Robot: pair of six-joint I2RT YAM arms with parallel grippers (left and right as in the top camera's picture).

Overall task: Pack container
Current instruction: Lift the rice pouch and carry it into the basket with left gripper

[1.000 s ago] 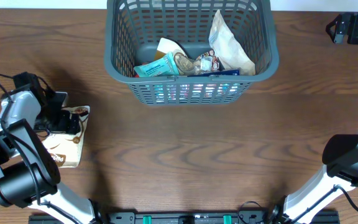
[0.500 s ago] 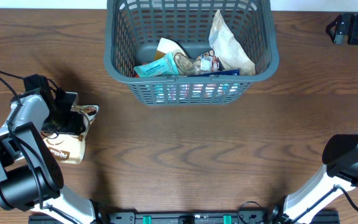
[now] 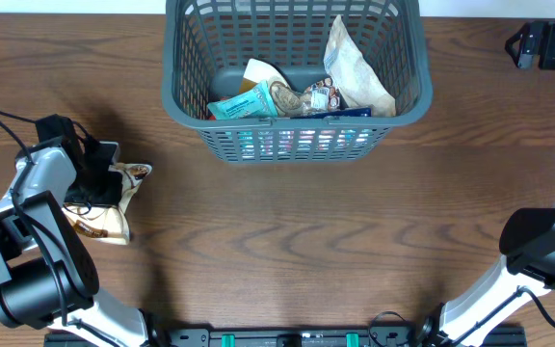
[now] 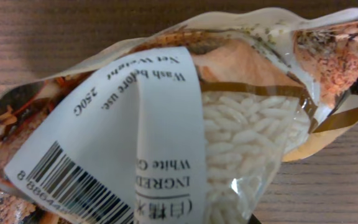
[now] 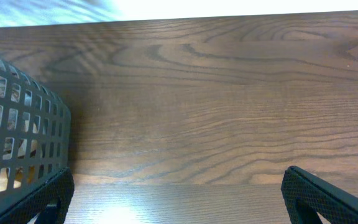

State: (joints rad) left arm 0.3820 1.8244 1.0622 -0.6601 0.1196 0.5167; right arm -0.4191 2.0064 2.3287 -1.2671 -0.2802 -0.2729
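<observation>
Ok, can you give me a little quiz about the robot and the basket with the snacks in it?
1. True or false: the rice packet is already inside the basket.
2. Which tool grips the rice packet? A) left B) right C) neither
3. Fill in: the right tool holds ____.

Key
1. False. It is outside, to the left of the basket.
2. A, the left tool.
3. Nothing. It is open.
</observation>
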